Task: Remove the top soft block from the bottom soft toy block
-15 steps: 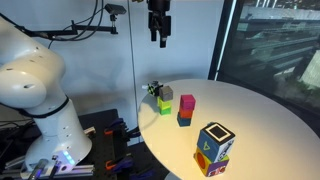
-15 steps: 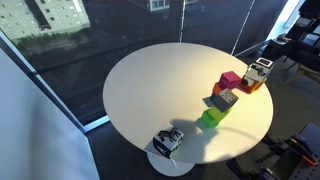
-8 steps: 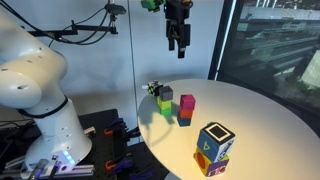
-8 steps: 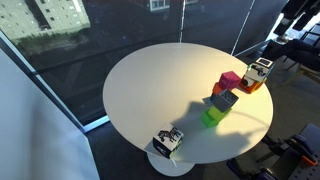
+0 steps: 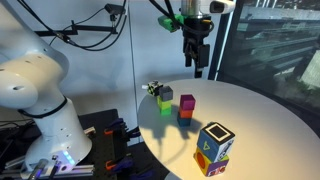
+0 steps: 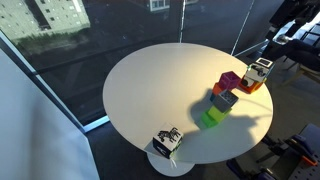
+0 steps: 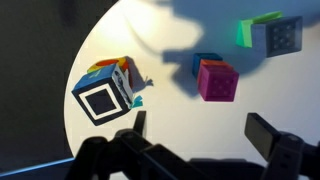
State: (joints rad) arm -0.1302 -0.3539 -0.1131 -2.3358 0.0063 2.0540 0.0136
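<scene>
The top soft block [image 5: 216, 138] sits on the bottom soft toy block [image 5: 212, 163] near the worktop [image 5: 262, 112] edge, with nothing touching it. A pink block [image 5: 186, 103] on an orange block on a blue block [image 5: 184, 119] stands apart from the stack. A green block [image 5: 164, 106] and a grey block [image 5: 167, 94] stand farther off, and none of them covers the stack. The end effector [image 5: 196, 66] hangs high with its jaws apart, holding nothing. Since half a second ago it has swung farther over the worktop, while the blocks are unmoved.
</scene>
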